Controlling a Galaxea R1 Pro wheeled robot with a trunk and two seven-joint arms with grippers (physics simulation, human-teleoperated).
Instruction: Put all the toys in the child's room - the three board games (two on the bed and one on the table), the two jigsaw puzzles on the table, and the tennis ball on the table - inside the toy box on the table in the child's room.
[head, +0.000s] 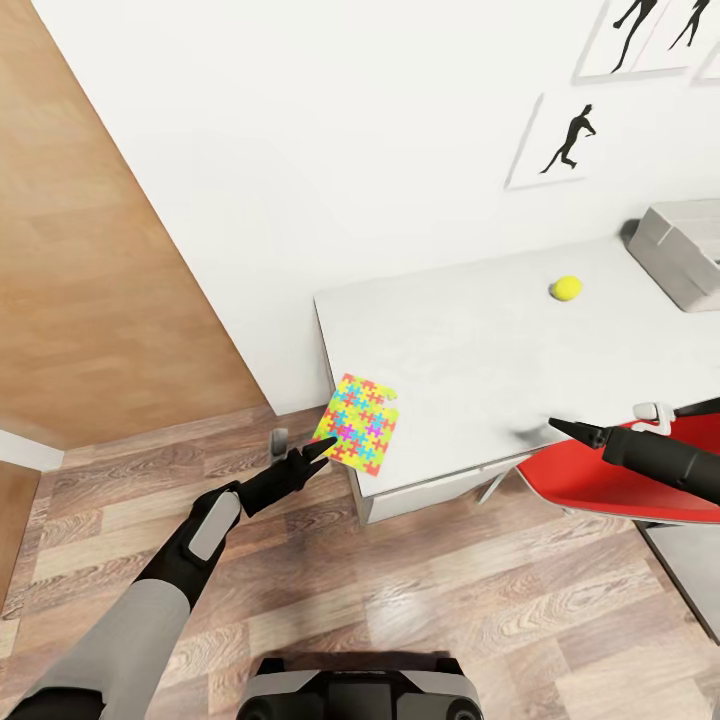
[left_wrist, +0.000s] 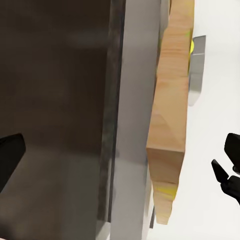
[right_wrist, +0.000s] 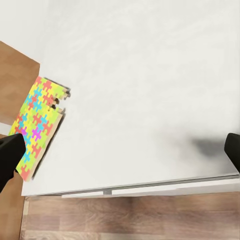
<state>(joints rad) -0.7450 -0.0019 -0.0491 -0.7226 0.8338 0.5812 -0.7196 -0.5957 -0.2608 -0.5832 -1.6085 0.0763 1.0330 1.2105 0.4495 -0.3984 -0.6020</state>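
On light-grey table (head: 480, 350), jigsaw puzzle (head: 358, 422) overhanging corner, tennis ball (head: 566, 288); wood floor (head: 400, 590); left gripper (head: 318, 452) wide, right gripper (right_wrist: 120, 155) wide.

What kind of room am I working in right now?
Likely a child's bedroom or study corner: a light-grey desk against a white wall, carrying a bright jigsaw puzzle and a tennis ball, with a red chair and wood floor.

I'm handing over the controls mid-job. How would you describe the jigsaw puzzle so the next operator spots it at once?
Find the light-grey table against the white wall, then go to its near left corner, by the left gripper. The jigsaw puzzle lies flat there, overhanging the edge. It is a thin square sheet of bright interlocking pieces, unlike the small round tennis ball farther back.
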